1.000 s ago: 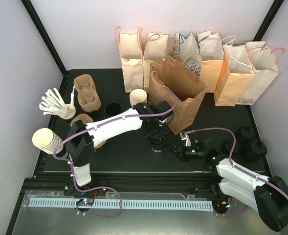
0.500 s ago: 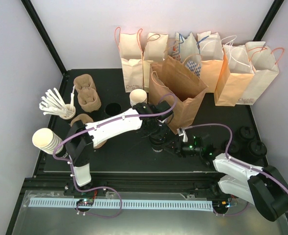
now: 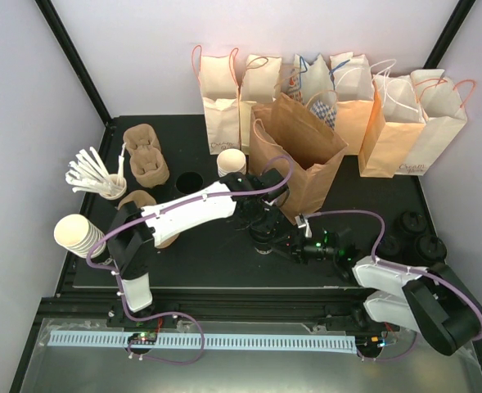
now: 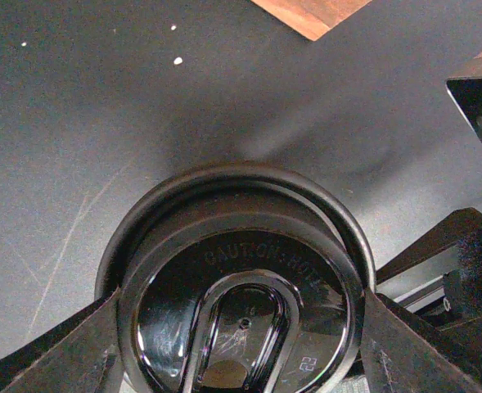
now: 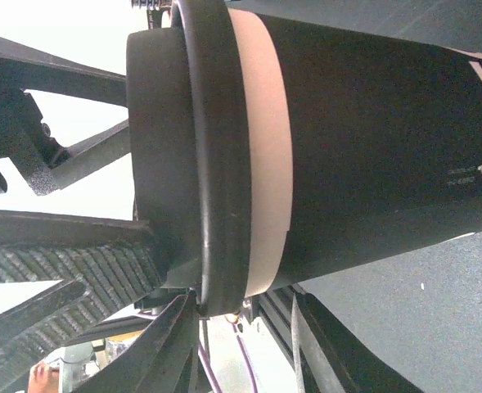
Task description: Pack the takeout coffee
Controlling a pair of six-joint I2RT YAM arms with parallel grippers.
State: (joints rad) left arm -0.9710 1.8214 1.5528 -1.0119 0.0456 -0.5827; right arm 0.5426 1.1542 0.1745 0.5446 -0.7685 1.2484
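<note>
The takeout coffee [image 3: 263, 241] stands on the black mat just in front of the open brown bag [image 3: 302, 155]. My left gripper [image 3: 259, 223] comes down on it from above. In the left wrist view its fingers [image 4: 52, 360] press both sides of the black lid [image 4: 241, 311], which reads "CAUTION HOT". My right gripper [image 3: 289, 246] is close against the cup's right side. In the right wrist view the cup [image 5: 347, 139] fills the frame sideways, with a dark body, a white band and the black lid. The right gripper [image 5: 249, 344] is open, its fingers spread beside the lid rim.
A row of paper bags [image 3: 339, 90] lines the back wall. Cup carriers [image 3: 146, 160], stirrers [image 3: 93, 176] and a white cup stack [image 3: 77, 233] are at the left. Black lidded items [image 3: 421, 241] sit at the right. Another stack of white cups [image 3: 231, 161] stands behind the left arm.
My right gripper has moved left across the mat until it is against the cup. The left gripper and the cup have stayed where they were.
</note>
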